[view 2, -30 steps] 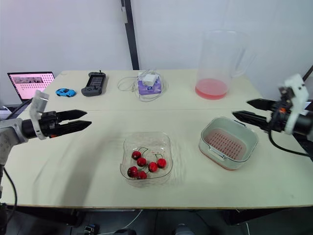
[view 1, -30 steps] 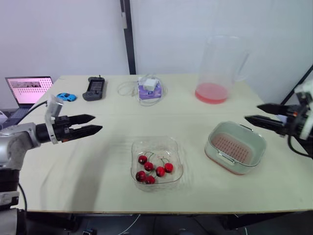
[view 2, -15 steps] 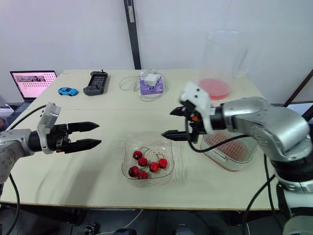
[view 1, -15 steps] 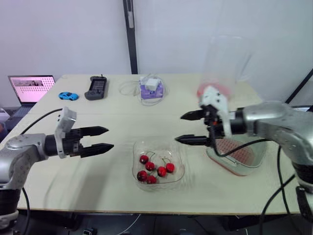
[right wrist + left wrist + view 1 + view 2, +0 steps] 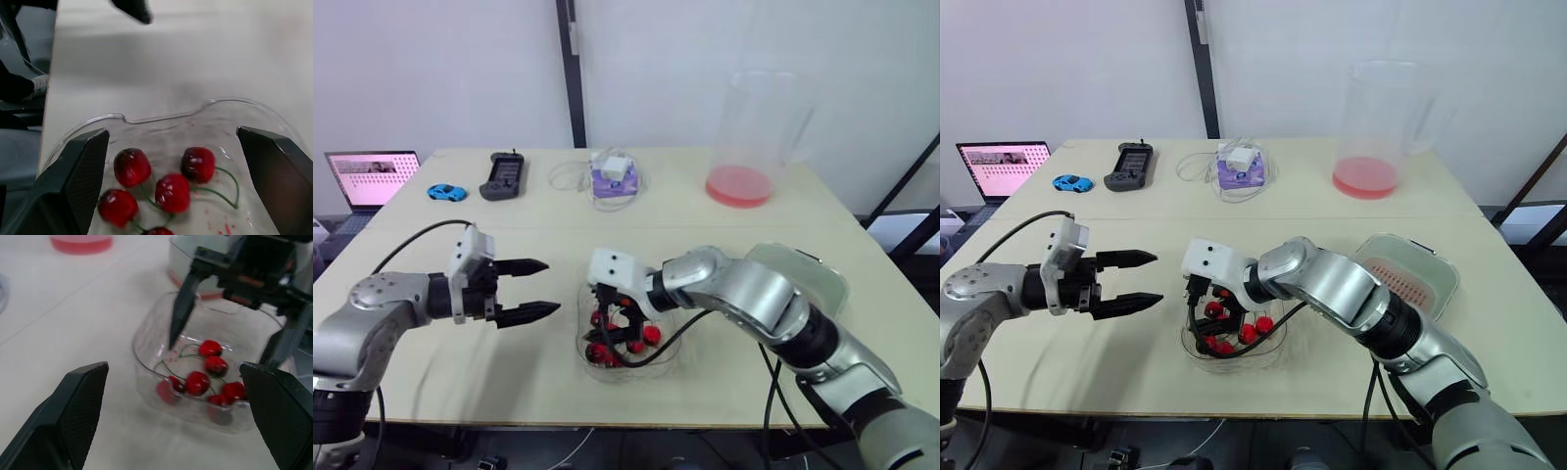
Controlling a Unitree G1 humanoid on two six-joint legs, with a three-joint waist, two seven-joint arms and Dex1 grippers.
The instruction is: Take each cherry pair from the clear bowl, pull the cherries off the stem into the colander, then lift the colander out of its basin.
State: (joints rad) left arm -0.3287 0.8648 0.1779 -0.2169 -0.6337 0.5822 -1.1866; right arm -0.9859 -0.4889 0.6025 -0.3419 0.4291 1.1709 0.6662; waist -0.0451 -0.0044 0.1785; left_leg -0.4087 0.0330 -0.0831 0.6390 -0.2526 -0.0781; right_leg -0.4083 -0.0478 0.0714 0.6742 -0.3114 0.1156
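The clear bowl [image 5: 146, 328] sits at the table's front centre and holds several red cherries [image 5: 636, 343] joined by green stems. My right gripper [image 5: 607, 318] is lowered to just above the bowl, open, its fingers [image 5: 88, 161] over the cherries [image 5: 172, 192] without holding any. My left gripper [image 5: 551, 287] hovers open just left of the bowl, pointing at it, with nothing between its fingers [image 5: 78, 406]. The pink colander [image 5: 1417, 279] rests in its pale basin at the right, partly hidden behind my right arm.
A tall clear pitcher [image 5: 749, 137] with pink liquid stands at the back right. Along the back edge lie a purple box with a white cable [image 5: 613, 178], a black handset [image 5: 501, 176], a blue toy car [image 5: 444, 193] and a laptop [image 5: 370, 178].
My right arm swung from the table's right side across to the bowl and lowered its open fingers to just above it. My left gripper moved right, closer to the bowl.
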